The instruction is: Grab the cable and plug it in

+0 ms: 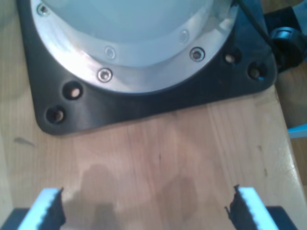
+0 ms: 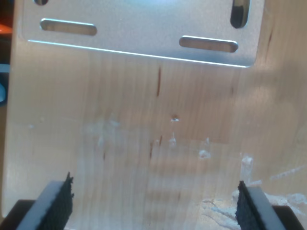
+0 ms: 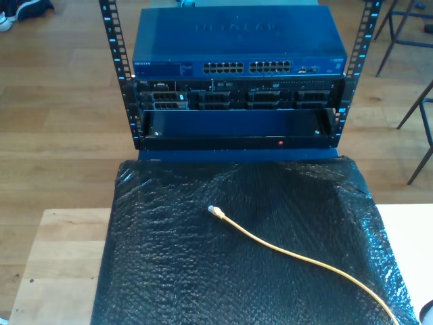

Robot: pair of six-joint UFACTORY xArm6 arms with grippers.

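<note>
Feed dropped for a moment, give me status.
My first gripper open, my second gripper open. Cable loose on black wrap, plug toward switch. Path clear.

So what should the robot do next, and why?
Probably move one arm over to the cable and reach for its plug end. It lies loose on the black sheet, unplugged, and my first gripper and my second gripper are both open over bare wood, holding nothing.

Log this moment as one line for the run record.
cable: loose on black wrap | plug: unplugged, facing switch | first tool: open | second tool: open
</note>
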